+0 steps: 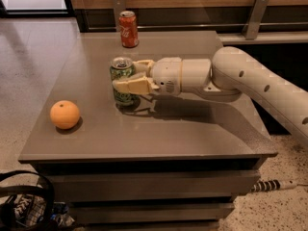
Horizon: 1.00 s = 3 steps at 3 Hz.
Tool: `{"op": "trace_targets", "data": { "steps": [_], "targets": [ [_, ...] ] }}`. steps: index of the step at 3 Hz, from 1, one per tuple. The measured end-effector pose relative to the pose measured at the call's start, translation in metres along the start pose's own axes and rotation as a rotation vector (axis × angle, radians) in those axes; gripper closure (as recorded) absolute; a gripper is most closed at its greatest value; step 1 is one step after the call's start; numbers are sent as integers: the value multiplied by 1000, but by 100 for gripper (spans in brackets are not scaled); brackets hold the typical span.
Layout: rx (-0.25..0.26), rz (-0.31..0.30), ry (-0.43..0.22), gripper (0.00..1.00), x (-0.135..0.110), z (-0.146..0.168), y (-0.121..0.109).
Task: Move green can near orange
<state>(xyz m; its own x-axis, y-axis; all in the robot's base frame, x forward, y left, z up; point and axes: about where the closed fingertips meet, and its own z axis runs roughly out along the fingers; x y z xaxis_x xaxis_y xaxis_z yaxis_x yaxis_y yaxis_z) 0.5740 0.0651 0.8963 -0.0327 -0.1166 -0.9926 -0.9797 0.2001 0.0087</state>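
On the grey table (202, 134), near the middle of its left half, the green can (121, 74) stood upright with its silver top showing. The gripper (126, 75) was clasped around it from the right. One pale finger lay across the front of the can's body and the other reached along its far side, so the can sat squeezed between them. The can's base was at the tabletop or just above it, with a dark shadow close underneath. Whether it actually touched the surface could not be told.

The white arm (250, 78) stretched in horizontally from the right edge of the view, low over the table, and cast a broad shadow beneath itself.

The orange (64, 114) rested near the table's front left corner. It lay apart from the green can, forward and to the left of it, with bare tabletop between the two.

A red cola can (128, 29) stood upright at the table's back edge, behind the green can and well apart from it.

Below the table, a dark bag (21, 203) lay on the speckled floor at the lower left, and a ribbed cable (272, 185) ran along the floor at the lower right.
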Motion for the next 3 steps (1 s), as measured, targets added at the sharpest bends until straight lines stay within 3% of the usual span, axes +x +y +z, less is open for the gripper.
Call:
{"op": "trace_targets", "data": {
  "steps": [2, 3],
  "targets": [
    [-100, -25, -7, 100, 21, 24, 38],
    [-102, -25, -7, 100, 20, 24, 39]
  ]
}}
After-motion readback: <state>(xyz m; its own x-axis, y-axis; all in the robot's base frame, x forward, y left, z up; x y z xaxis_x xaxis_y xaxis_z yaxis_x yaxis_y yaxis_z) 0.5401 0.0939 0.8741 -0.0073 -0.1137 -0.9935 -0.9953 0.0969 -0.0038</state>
